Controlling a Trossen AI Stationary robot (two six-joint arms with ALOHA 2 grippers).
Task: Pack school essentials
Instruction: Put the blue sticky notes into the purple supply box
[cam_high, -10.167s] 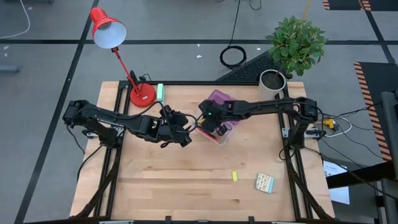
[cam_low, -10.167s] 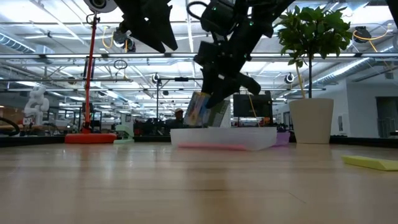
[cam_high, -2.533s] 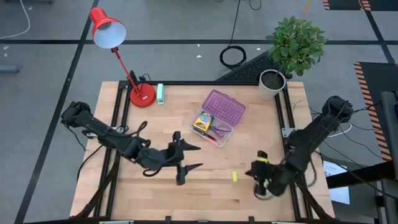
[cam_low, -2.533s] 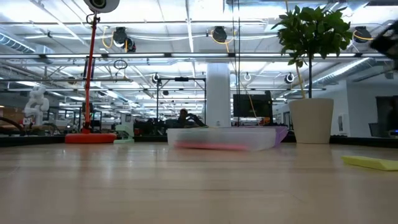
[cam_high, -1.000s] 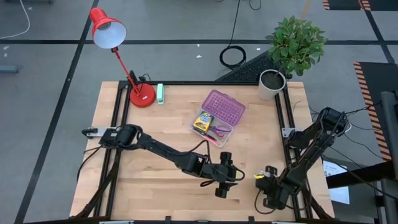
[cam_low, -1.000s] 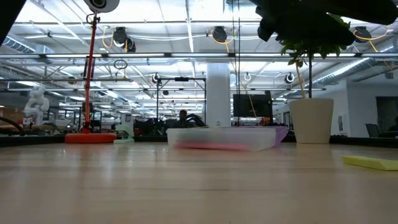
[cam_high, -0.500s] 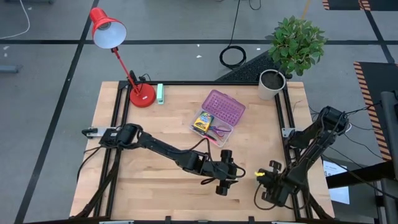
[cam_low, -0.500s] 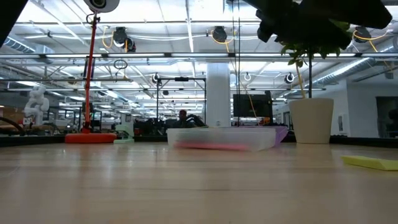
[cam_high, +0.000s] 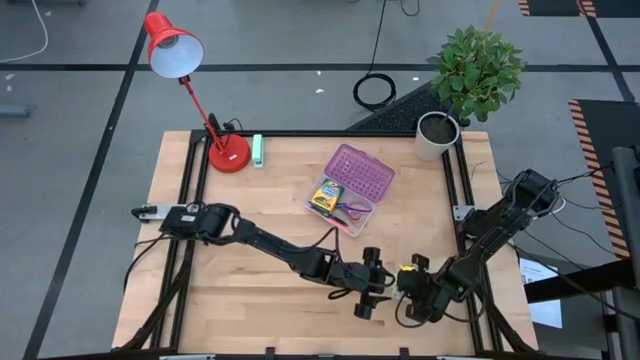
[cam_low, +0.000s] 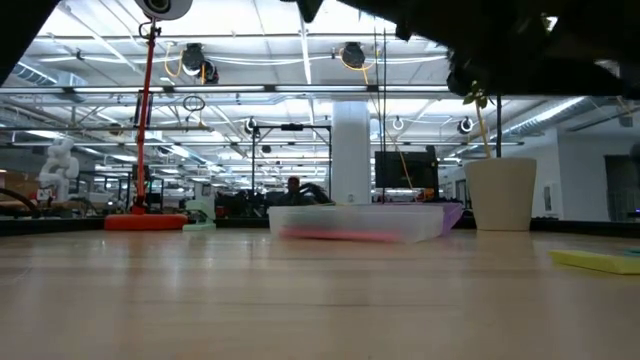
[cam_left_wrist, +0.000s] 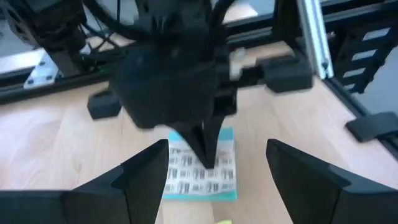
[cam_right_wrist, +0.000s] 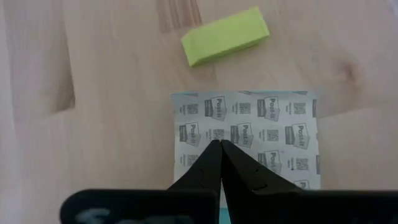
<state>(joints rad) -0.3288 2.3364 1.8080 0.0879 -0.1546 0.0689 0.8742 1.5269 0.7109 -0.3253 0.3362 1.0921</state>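
Okay, status: both arms have shifted to the front-right of the table, and in the last half second my right gripper (cam_high: 412, 288) slid in toward my left gripper (cam_high: 372, 290), so they now sit just beside each other. Right fingers (cam_right_wrist: 208, 163) are pinched fully together, tips down on the small patterned pack (cam_right_wrist: 261, 134), which lies flat on the wood; nothing is gripped. The yellow eraser (cam_right_wrist: 225, 36) lies near the pack, not touching it. Left jaws are spread wide, facing the pack from the other side. The clear case (cam_high: 352, 188) sits open, well apart toward the back, with the crayon box (cam_high: 325, 195) and scissors (cam_high: 350, 210) already inside. My read: pack and eraser are what's left. Closed tips can't lift a flat pack, so I probably nudge it toward the left gripper. Risk: it skates away.
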